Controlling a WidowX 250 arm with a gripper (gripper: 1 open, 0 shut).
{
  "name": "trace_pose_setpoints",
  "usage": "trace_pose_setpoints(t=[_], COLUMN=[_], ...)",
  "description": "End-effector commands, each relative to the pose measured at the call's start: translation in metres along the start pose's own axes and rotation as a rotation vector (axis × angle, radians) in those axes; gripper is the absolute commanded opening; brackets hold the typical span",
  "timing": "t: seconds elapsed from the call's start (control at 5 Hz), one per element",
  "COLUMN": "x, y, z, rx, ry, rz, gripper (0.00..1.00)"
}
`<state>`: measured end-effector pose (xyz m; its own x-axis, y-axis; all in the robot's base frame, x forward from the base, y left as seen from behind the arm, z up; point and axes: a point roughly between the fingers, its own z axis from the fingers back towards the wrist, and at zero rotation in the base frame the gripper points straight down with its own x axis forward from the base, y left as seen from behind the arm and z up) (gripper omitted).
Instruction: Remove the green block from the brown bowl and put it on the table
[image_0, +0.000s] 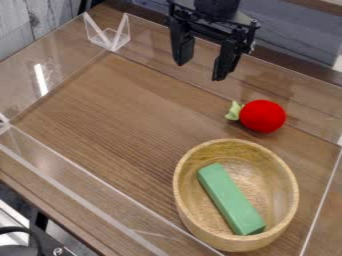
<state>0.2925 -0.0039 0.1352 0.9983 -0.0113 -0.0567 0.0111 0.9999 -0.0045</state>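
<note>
Green block (233, 199) lying in brown bowl (238, 192), five o'clock; bowl's lower rim just in frame; gripper (203, 58) at twelve, jaws apart, empty, top cropped.

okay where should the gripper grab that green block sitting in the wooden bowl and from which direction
Probably the green block at mid-length, across its narrow width, coming straight down from above. It lies flat and elongated inside the brown bowl, whose rim blocks side approaches. The gripper is open.
</note>
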Motion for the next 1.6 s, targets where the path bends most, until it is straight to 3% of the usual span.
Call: trace_pose_setpoints(t=[0.0,0.2,0.4,0.8,1.2,1.4], x=[-0.008,-0.029,-0.044,-0.072,-0.071,-0.069], y=[0.005,-0.015,-0.031,-0.085,-0.111,-0.115], z=[-0.013,-0.01,0.001,-0.011,-0.035,-0.048], rx=[-0.012,-0.034,-0.047,-0.095,-0.125,-0.123], ry=[0.027,0.044,0.033,0.027,0.012,0.002], rz=[0.142,0.273,0.419,0.721,0.947,0.998], gripper=[1.0,1.0,1.0,1.0,1.0,1.0])
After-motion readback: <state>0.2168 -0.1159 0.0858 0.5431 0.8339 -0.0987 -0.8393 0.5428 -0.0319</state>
